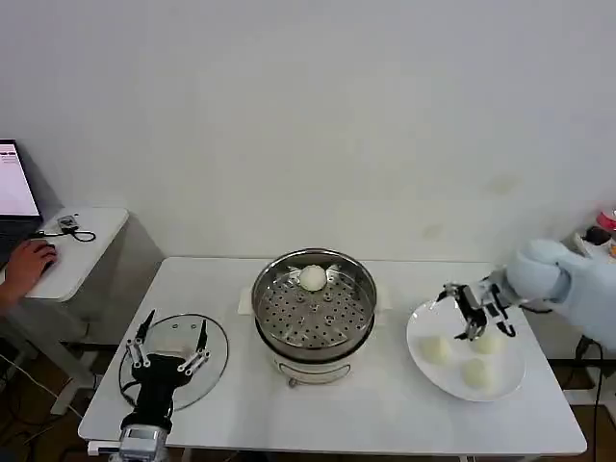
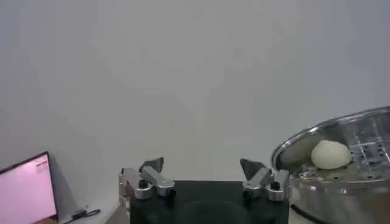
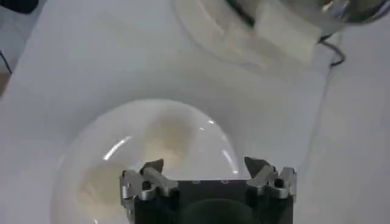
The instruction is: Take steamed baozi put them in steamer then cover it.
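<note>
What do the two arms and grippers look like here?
Right arm: pale blue-white padded cover, ending in a black and silver right gripper with dark pointed fingertips. Left gripper: black body, silver linkage fingers, dark tips, above a silver-grey wrist.

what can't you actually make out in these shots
- Head view: the lid is partly hidden by the open left tool.
- Right wrist view: buns on the plate are blurred pale patches behind the open right tool.
- Left wrist view: the steamer is cut off by the edge.
</note>
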Robot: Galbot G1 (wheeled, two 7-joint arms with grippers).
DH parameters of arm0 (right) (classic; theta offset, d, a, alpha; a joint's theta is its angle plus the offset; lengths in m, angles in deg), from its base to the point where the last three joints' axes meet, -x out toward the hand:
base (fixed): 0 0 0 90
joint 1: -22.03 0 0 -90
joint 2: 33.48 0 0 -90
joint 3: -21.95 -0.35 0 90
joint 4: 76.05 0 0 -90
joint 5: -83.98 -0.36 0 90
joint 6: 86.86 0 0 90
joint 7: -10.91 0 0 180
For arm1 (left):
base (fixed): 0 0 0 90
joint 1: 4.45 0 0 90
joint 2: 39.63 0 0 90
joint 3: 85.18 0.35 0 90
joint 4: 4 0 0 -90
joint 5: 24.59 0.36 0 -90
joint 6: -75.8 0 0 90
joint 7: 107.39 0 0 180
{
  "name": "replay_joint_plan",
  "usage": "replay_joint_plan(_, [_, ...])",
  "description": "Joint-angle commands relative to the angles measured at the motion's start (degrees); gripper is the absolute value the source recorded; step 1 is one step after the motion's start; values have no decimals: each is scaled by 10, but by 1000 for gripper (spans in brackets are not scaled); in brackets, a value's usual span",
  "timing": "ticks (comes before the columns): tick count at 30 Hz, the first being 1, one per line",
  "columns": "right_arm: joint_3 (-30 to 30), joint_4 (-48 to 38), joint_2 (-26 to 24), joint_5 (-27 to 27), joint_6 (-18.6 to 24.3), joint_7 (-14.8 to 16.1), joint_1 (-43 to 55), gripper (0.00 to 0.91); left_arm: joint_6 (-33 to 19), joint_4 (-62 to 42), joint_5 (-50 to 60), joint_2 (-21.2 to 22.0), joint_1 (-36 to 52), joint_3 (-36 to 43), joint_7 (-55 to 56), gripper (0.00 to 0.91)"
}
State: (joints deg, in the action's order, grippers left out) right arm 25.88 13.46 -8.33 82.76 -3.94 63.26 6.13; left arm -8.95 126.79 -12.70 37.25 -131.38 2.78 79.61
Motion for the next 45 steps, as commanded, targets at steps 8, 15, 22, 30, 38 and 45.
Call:
replay_joint_plan(8, [-116,-77,25,14,-41,-10,-184,907,-1,-12,3,3,5,2,0,907])
replay_joint_plan(15, [-137,-108,49,32,-32,-21,-208,907,-2,-15,5,3,6,2,0,907])
replay_joint_plan(22, [-142,-128,83,28,-30,-29,-205,887,-3,-15,7,4,5,1,0,907])
replay_joint_plan(30, [-139,-131,96,26,-38,-23,-203,685,-3,-13,7,6,3,0,1,907])
replay_joint_plan(38, [-135,-126,81,25,-38,-6,-180,625,-3,-15,8,8,4,2,2,907])
replay_joint_plan(45, [-63,-87,57,-27,-45,10,-12,635,-4,-21,7,6,7,3,2,907])
